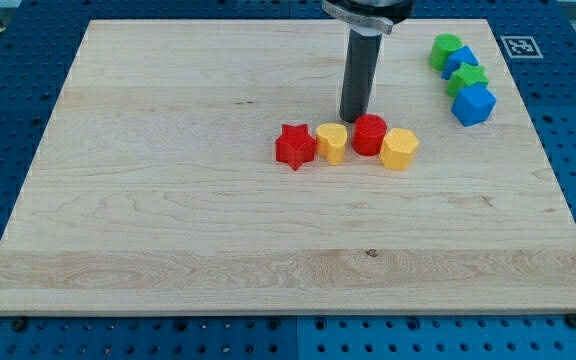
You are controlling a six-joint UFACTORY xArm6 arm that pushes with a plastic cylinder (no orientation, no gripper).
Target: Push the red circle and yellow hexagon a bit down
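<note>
Item: wooden bench [168, 220], one rod arm, no fingers fitted, so nothing is held or gripped

My tip [354, 120]: just at 11 o'clock of the red circle [369, 134], close to touching it

Row near centre: red star [294, 146], yellow heart-like block [331, 143], red circle, yellow hexagon [399, 148], each touching or nearly touching the next

Cluster at 2 o'clock of the bench: green block [445, 49], blue block [461, 61], green block [467, 79], blue cube [473, 104]

Progress, as judged: push barely begun; both target blocks sit in line with their neighbours; downward shove towards 6 o'clock remains, hexagon not yet contacted
</note>
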